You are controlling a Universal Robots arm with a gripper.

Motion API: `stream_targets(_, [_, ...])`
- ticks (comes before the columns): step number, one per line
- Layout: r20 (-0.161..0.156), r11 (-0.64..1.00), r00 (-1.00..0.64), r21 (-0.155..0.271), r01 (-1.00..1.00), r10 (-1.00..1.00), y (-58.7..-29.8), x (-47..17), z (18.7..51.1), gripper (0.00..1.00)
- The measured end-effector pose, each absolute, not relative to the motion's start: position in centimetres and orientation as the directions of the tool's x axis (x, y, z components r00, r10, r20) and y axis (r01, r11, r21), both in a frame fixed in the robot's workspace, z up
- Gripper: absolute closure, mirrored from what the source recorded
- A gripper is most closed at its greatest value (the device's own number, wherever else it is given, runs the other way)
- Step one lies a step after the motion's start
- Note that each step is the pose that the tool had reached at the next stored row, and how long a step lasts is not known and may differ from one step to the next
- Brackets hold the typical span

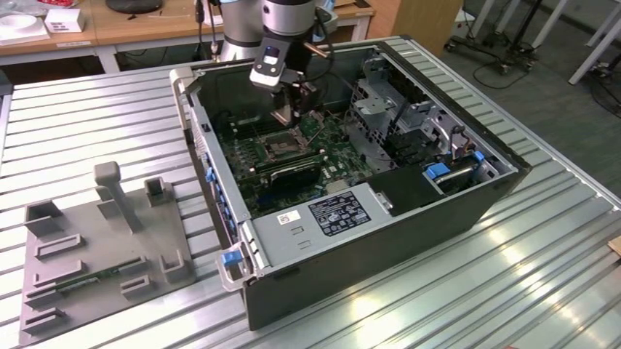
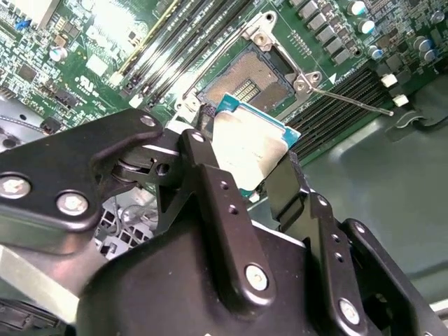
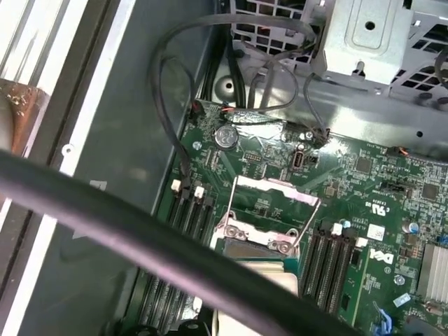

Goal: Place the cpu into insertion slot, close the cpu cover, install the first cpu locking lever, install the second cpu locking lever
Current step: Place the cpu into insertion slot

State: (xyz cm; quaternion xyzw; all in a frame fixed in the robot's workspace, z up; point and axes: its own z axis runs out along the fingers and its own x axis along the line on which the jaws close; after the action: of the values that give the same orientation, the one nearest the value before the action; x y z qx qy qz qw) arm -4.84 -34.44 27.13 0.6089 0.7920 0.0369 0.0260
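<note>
My gripper (image 1: 288, 116) hangs inside the open computer case (image 1: 485, 196), just above the motherboard (image 1: 330, 149). It is shut on the cpu (image 2: 246, 143), a flat silver-topped chip with a teal edge, pinched between the two black fingers (image 2: 210, 182). The chip is held tilted, a short way above and beside the insertion slot (image 2: 245, 78), whose contact field lies bare. The cpu cover (image 3: 273, 190) stands swung open at the slot's hinge side. One thin locking lever (image 2: 350, 103) sticks out free beside the slot.
Long black memory slots (image 2: 175, 49) flank the slot on both sides. A metal drive cage (image 1: 383, 109) and loose black cables (image 3: 175, 105) crowd the board. A power supply (image 1: 321, 218) fills the near end. A grey fixture plate (image 1: 97, 247) lies at the exterior view's left.
</note>
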Motion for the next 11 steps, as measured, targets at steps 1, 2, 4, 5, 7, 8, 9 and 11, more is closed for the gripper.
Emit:
stream_targets(1, [0.004,0.251,-0.252,0.090,0.964,0.968,-34.41,-4.85,27.11,0.46])
stream_targets(2, [0.004,0.241,-0.242,0.090,0.966,0.970,-34.41,-4.85,27.08,0.46])
stream_targets(4, [0.004,0.207,-0.208,0.090,0.974,0.978,-34.41,-4.85,27.02,0.46])
stream_targets(5, [0.004,0.188,-0.189,0.090,0.978,0.982,-34.41,-4.85,26.99,0.46])
stream_targets(7, [0.004,0.152,-0.153,0.090,0.984,0.988,-34.41,-4.85,26.92,0.46])
stream_targets(8, [0.004,0.135,-0.136,0.090,0.987,0.991,-34.41,-4.85,26.89,0.46])
stream_targets(9, [0.004,0.118,-0.118,0.090,0.989,0.993,-34.41,-4.85,26.85,0.46])
stream_targets(11, [0.004,0.082,-0.083,0.090,0.993,0.997,-34.41,-4.85,26.79,0.46])
